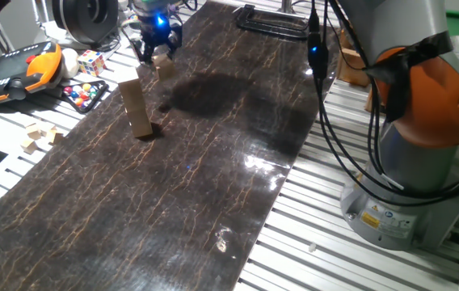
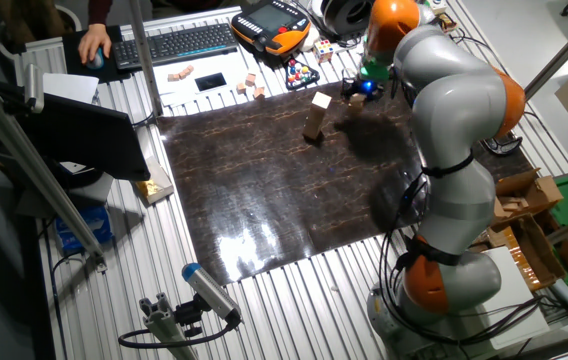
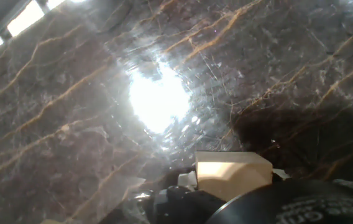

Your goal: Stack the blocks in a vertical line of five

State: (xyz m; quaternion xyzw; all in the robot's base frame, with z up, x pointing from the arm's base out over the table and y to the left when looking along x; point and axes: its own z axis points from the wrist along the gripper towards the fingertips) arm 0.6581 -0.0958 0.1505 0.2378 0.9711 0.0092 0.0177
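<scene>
The gripper [image 1: 159,53] hangs over the far end of the dark marbled mat [image 1: 189,178] with its fingers pinched on a single tan block [image 1: 164,65], lifted clear of the surface; the hand view confirms this, showing the pale block [image 3: 233,174] clamped at the bottom of the frame with the glossy mat and a bright glare spot beyond it. Carrying the block high makes sense as a judgement: it has to arrive above the top of the stack [image 1: 136,107], a narrow column of tan blocks standing upright on the mat a little to the near side of the gripper. The column looks several blocks tall, though the exact count is hard to read at this size; in the other fixed view the same stack [image 2: 313,117] stands just beside the hand [image 2: 362,88], apart from it. The held block probably belongs on top, so the approach must come from above, since any sideways brush could topple so slender a tower. Around the mat sit things that are not part of the job: a multicoloured puzzle cube [image 1: 91,61], a tray of coloured balls [image 1: 85,93], an orange-and-black teach pendant [image 1: 15,71], and small pale wooden bits [image 1: 40,137] on the slatted table [image 1: 351,259]. None lies between hand and stack; the path looks open.
</scene>
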